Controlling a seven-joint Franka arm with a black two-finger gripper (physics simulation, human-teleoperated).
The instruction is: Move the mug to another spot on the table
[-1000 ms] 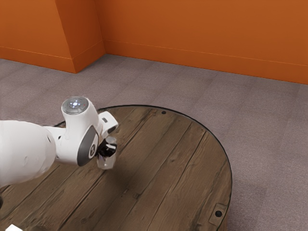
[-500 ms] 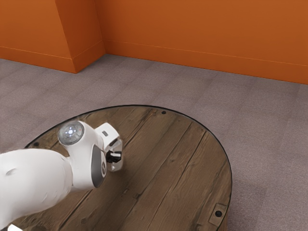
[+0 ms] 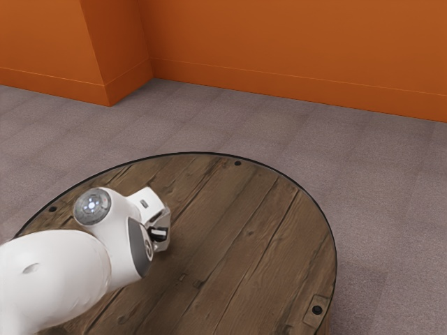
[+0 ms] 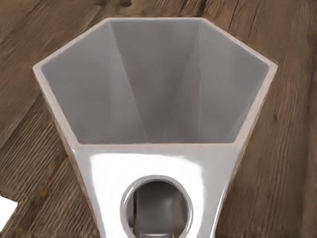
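The mug (image 4: 153,89) is a pale grey six-sided cup, open side up, seen from straight above in the wrist view. Its flat handle (image 4: 158,173), pierced by a round hole, lies directly under my hand. The mug stands low over the dark wooden planks of the round table (image 3: 265,237). In the exterior view my gripper (image 3: 159,235) sits at the table's left part, pointing down, with a black finger showing beside the white hand. It is shut on the mug by the handle side. My white hand and wrist hide most of the mug there.
The table's black rim (image 3: 334,244) curves round the exterior view's right, with a metal fitting (image 3: 316,309) near the front edge. Bare planks stretch from the gripper toward the exterior view's right. Grey carpet and orange walls surround the table.
My arm has swung lower and toward the exterior view's lower left. The gripper first carried the mug a little right, then back left and down toward the tabletop.
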